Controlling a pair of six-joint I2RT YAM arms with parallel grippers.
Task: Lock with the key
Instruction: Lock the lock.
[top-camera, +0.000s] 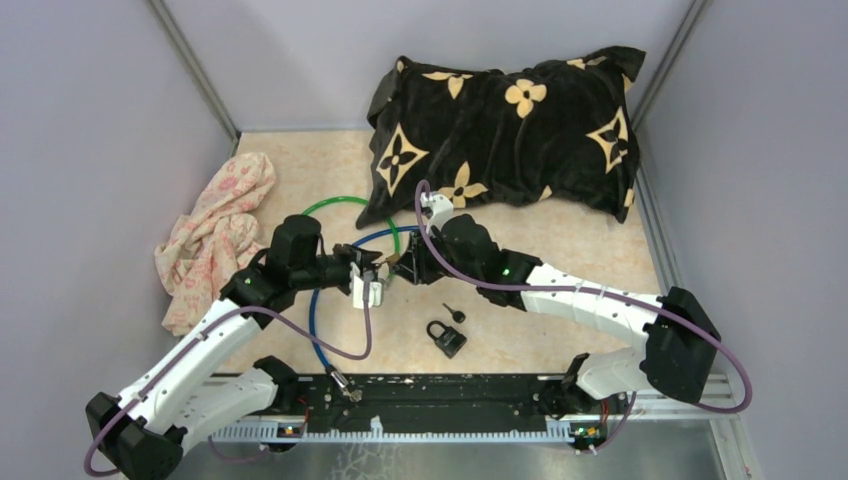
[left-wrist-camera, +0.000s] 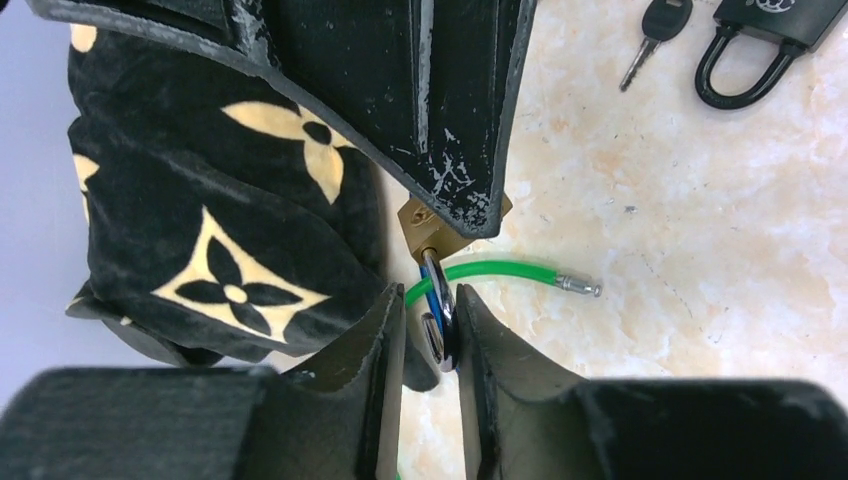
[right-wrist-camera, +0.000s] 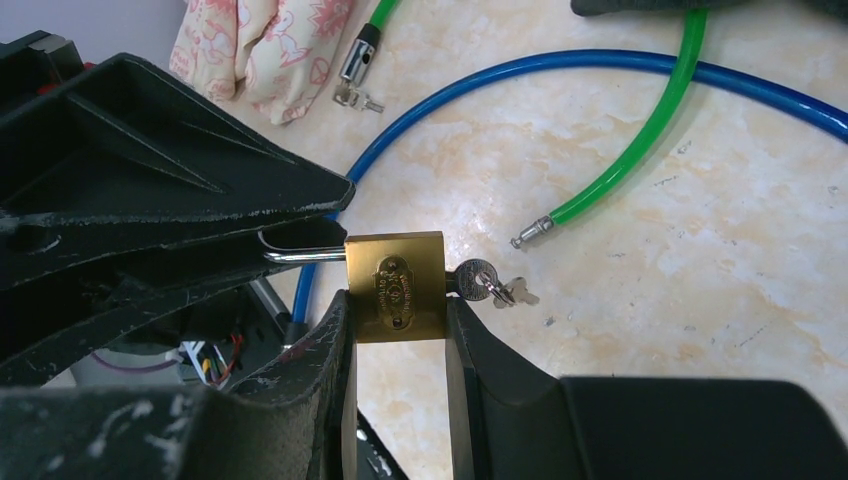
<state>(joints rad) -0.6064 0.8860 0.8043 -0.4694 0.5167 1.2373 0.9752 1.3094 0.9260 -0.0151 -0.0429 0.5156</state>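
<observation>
The right tool (right-wrist-camera: 397, 305) pinches the brass padlock (right-wrist-camera: 395, 287) by its body and holds it above the worktop (right-wrist-camera: 650, 300), in front of the pillow (top-camera: 505, 130). The left tool (left-wrist-camera: 432, 298) is still closing around the shackle (left-wrist-camera: 438, 330). A key (right-wrist-camera: 478, 279) sits in the keyhole at the base of the body. A black padlock (top-camera: 446, 338) and a loose key (top-camera: 454, 314) lie on the worktop nearby.

My left arm (top-camera: 190, 350) and right arm (top-camera: 590, 300) show white links, black joints, looping purple cables (top-camera: 742, 375); my black fingers (right-wrist-camera: 300, 400) look scuffed.
</observation>
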